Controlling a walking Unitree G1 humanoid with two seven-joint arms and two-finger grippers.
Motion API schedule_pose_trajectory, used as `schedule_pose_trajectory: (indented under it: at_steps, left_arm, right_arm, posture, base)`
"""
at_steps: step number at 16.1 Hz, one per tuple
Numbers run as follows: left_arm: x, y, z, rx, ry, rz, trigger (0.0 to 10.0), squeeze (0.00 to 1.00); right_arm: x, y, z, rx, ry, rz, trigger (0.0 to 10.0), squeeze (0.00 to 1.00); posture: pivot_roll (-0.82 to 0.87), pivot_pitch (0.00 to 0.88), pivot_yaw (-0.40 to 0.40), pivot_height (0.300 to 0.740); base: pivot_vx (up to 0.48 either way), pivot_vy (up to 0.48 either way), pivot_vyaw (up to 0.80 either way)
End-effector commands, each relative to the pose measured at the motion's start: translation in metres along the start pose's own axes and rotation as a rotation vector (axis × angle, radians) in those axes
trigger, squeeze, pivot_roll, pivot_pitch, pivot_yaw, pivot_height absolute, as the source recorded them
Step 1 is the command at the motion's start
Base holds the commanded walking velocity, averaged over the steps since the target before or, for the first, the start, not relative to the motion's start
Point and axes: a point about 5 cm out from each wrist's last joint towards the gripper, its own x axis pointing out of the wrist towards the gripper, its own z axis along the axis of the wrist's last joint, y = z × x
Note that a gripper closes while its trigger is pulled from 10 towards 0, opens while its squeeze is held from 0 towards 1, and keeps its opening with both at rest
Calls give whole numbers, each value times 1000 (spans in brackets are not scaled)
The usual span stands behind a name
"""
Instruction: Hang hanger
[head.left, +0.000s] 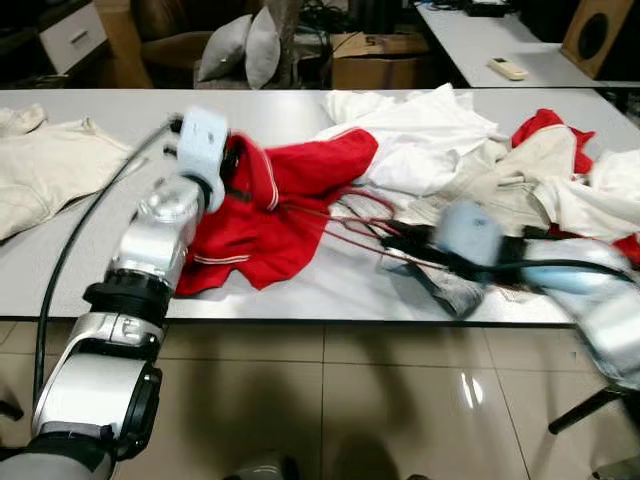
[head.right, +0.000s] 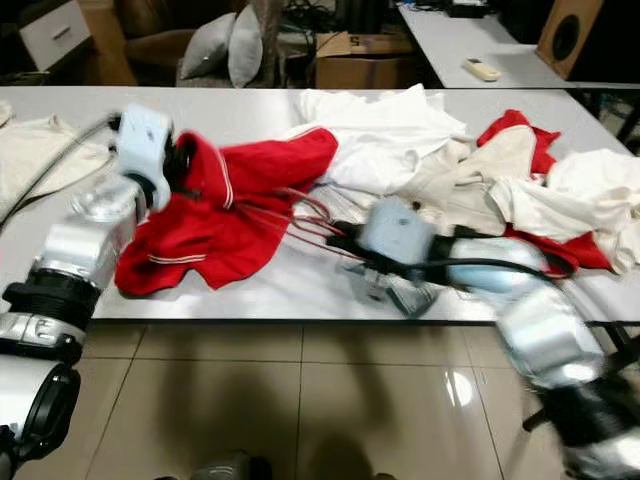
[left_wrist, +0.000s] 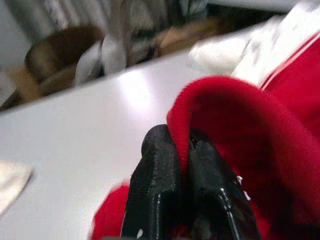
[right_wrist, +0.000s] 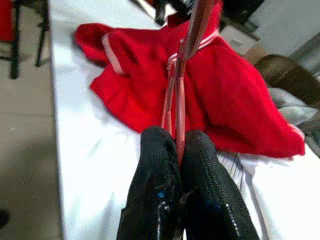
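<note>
A red shirt with white trim (head.left: 270, 205) lies crumpled on the grey table (head.left: 120, 260), its collar end lifted a little. My left gripper (left_wrist: 181, 145) is shut on a fold of that red cloth near the collar (left_wrist: 220, 95). A thin red wire hanger (right_wrist: 181, 85) runs from the shirt toward my right gripper (right_wrist: 179, 137), which is shut on the hanger's lower wire. In the eye views the hanger's wires (head.right: 295, 215) stretch from the shirt's opening to the right gripper (head.right: 345, 240) near the table's front edge.
A heap of white, cream and red clothes (head.left: 500, 165) covers the table's right half. A cream garment (head.left: 45, 160) lies at the far left. Beyond the table stand a cardboard box (head.left: 375, 60), cushions (head.left: 245, 45) and a second table with a remote (head.left: 508, 68).
</note>
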Motion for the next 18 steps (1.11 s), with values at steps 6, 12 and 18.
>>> schedule_pose_trajectory:
  at_steps: [6, 12, 18]
  left_arm:
    - [-4, -37, -21, 103, 16, -374, 10000, 1000]
    - [-53, -27, 11, 229, -166, -745, 10000, 1000]
    - [-97, 0, 60, -160, -396, -719, 10000, 1000]
  right_arm:
    - [-74, -20, 28, 44, 74, 11, 10000, 0]
    - [-117, -31, 28, 157, 78, -211, 10000, 0]
    - [-102, -19, 19, 268, 38, -462, 10000, 0]
  posture:
    - [-15, 0, 92, 740]
    - [-8, 0, 79, 740]
    - [0, 0, 99, 740]
  base:
    - [0, 0, 0]
    - [0, 0, 0]
    - [0, 0, 0]
